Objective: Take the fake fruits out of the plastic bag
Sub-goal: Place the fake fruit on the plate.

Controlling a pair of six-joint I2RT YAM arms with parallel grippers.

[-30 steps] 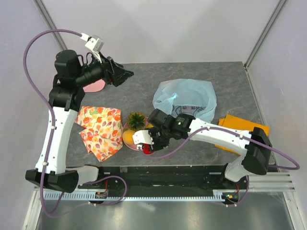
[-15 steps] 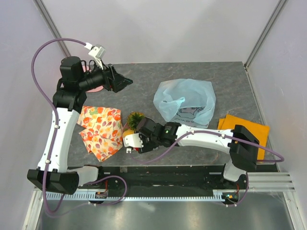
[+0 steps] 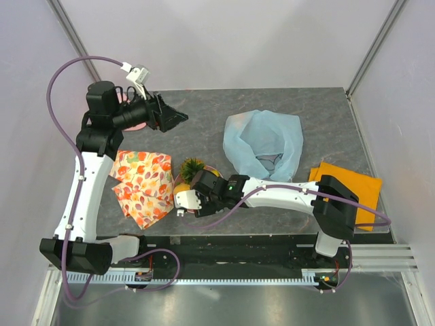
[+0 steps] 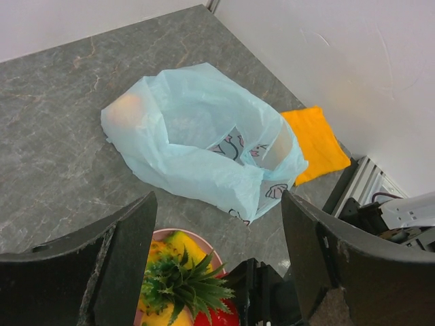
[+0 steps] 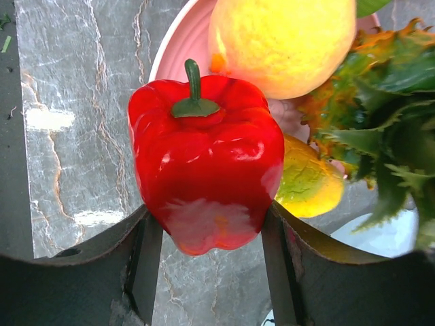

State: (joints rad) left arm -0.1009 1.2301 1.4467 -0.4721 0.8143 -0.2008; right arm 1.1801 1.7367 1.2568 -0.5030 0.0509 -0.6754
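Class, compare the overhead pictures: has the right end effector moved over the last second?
Yes: the right end effector moved left, toward the floral cloth.

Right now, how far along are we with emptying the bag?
Done: the pineapple and a yellow fruit sit on the pink plate. In hand: the right gripper grips the red bell pepper at the plate's edge. Left: the plastic bag shows at least one rounded, peach-coloured bulge inside; the left gripper hangs open, holding nothing.
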